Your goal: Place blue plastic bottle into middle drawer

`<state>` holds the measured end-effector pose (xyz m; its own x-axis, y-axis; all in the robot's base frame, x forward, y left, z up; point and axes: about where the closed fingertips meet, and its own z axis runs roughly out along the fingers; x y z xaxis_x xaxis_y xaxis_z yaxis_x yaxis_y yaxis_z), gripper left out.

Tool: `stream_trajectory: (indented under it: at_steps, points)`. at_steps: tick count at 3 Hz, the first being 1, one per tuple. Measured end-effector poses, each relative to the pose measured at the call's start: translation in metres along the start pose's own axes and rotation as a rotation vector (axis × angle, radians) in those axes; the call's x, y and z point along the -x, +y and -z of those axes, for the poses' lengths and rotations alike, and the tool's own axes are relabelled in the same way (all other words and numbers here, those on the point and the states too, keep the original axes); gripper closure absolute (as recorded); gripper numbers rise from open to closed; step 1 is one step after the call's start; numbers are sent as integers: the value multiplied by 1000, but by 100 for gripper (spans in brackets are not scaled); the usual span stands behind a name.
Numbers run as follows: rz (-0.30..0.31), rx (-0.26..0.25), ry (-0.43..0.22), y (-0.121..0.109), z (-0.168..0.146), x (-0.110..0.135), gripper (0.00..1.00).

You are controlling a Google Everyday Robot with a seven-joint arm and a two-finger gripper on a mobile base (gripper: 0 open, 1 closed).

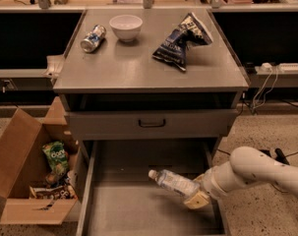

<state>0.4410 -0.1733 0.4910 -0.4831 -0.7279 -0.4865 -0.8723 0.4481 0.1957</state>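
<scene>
The fingers (198,199) of the gripper (193,194) hold the blue plastic bottle (172,182) low over the right side of the middle drawer (134,208), so probably only letting go is left.

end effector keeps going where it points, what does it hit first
Probably the floor of the wide grey metal drawer; the end effector, holding the small clear plastic bottle, aims mostly down. Depth unclear.

Grey middle drawer (134,215); pale-labelled blue plastic bottle (170,182), white cap, clasped in tan gripper (195,196) below bench's front-right corner; blue-silver can (93,38), back-left corner.
</scene>
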Motion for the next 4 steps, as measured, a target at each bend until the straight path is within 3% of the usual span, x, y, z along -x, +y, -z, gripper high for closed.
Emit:
stream_trajectory:
  at_steps: [1,2,4]
  points:
    - [-22,36,75,-16,-39,-13,82]
    - [-12,78,143,-28,-76,-16,51]
    - [41,101,172,-32,-94,-4,4]
